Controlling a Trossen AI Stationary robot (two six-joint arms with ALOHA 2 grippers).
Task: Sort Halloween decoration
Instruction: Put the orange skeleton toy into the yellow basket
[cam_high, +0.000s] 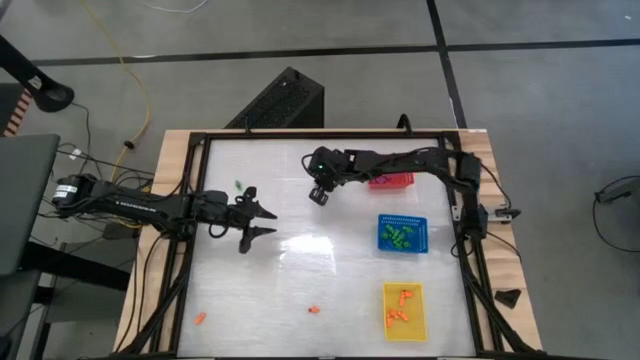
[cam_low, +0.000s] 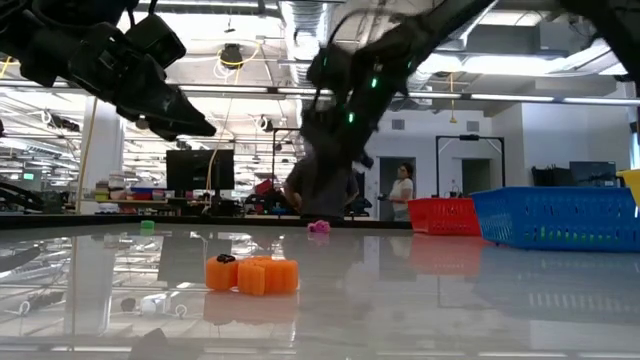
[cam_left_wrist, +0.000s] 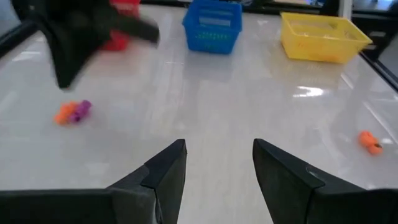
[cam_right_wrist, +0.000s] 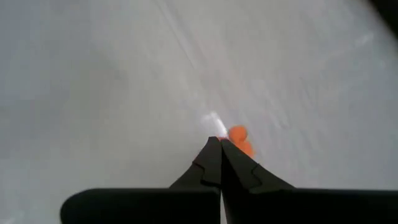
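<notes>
right gripper (cam_right_wrist: 220, 142) pinched closed — holding nothing

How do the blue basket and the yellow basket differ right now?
Colour: the blue basket is blue mesh, the yellow basket yellow. Contents: the blue basket holds green trinkets, the yellow basket orange trinkets. Place: in the high view, the blue basket is the middle one of the row, next to the red basket, with the yellow basket at the row's end. Both are small rectangular mesh baskets on the table's right side.
</notes>
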